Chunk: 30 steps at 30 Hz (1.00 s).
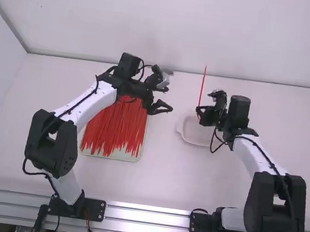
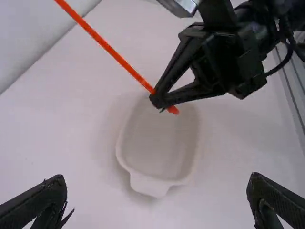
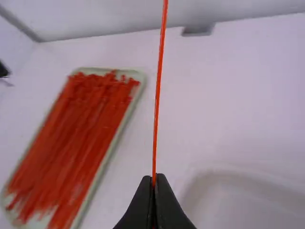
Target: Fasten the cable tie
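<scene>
Pinches one red cable tie point(image 1: 202, 88) upright in the closed right gripper point(image 1: 201, 111) above the white dish point(image 1: 180, 129), probably to put it down there; holds the left gripper point(image 1: 162, 108) wide open at 9 o'clock.

Two matching robot arms. The left arm point(image 1: 86, 103) and the right arm point(image 1: 253, 155) are each built from smooth white tube-like links joined by bulky, rounded black joint housings. Thin black cables point(image 1: 213, 141) loop loosely beside the wrists. Each arm ends in a black two-finger gripper. The left gripper point(image 1: 164, 110) has long tapering fingers point(image 2: 35, 206) with a ridged, grainy surface. The right gripper point(image 2: 160, 102) has an angular, open-framed black body narrowing to a point. A small silver-grey camera block point(image 1: 163, 79) sits at the left wrist. A flat black base plate point(image 1: 90, 209) lies under the left arm's foot.
</scene>
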Tool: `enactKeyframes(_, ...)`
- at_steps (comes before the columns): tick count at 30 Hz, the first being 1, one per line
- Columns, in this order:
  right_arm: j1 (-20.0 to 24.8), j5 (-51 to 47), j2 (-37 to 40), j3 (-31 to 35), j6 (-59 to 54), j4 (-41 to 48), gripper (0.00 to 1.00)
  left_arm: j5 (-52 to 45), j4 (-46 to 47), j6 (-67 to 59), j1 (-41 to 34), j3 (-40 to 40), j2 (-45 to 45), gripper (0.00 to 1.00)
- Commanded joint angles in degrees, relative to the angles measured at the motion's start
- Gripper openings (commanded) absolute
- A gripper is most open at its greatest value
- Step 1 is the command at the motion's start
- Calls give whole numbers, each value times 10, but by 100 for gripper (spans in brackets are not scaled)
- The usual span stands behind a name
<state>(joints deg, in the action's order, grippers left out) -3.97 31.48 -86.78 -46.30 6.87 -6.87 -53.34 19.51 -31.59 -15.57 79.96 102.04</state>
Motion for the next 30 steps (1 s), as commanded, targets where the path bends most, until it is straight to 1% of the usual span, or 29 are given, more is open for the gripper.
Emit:
enactKeyframes(1,-8,-116,9,19,11,-9,0,0,-1,-12,3,-19,4,99)
enactKeyframes(5,-16,-151,9,45,12,-26,0,-4,-9,-12,12,-37,4,99)
enactKeyframes(9,-16,-191,5,89,28,-83,0,-40,-10,-13,18,-46,4,99)
enactKeyframes(11,-10,-195,-11,105,38,-118,0,-47,-9,-12,17,-47,4,99)
enactKeyframes(16,0,-179,-75,110,38,-158,0,-47,-2,-12,18,-47,4,99)
enactKeyframes(20,-1,-178,-115,110,38,-184,0,-48,7,-10,19,-47,4,99)
enactKeyframes(22,-1,-178,-126,110,38,-196,3,-59,11,-14,16,-47,4,99)
enactKeyframes(23,-1,-178,-131,110,38,-202,8,-63,13,-14,16,-47,4,99)
enactKeyframes(24,-1,-178,-133,110,38,-204,15,-62,13,-12,19,-47,4,99)
enactKeyframes(25,-1,-178,-133,110,38,-204,31,-60,13,-12,18,-47,4,99)
enactKeyframes(26,-1,-178,-132,109,38,-203,41,-60,13,-12,16,-47,4,99)
enactKeyframes(28,-3,-179,-132,102,38,-197,99,-57,13,-12,18,-47,4,99)
enactKeyframes(30,0,-179,-132,97,36,-195,99,-54,14,-3,18,-47,4,99)
